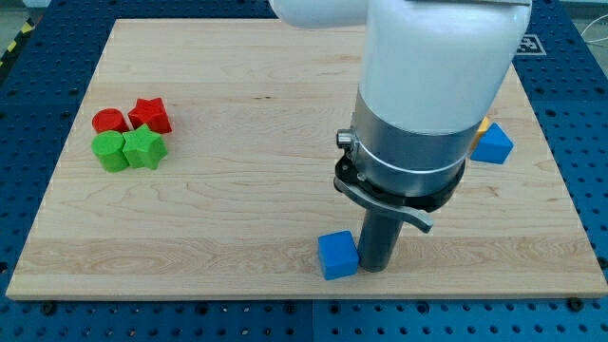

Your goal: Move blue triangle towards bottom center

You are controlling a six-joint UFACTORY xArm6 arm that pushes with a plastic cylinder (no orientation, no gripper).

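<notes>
Board (285,123): my tip (372,268), a bare rod grasping nothing, touches the right side of the blue block (337,255) at the board's bottom centre. Far left: red and green blocks; far right: second blue block (494,144). Risk: further pushing could slide the block off the bottom edge.

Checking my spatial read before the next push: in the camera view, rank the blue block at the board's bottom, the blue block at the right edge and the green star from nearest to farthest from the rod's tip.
1. Blue block at the bottom, just left of my tip.
2. Blue block at the right edge, upper right.
3. Green star-shaped block, far left.
</notes>
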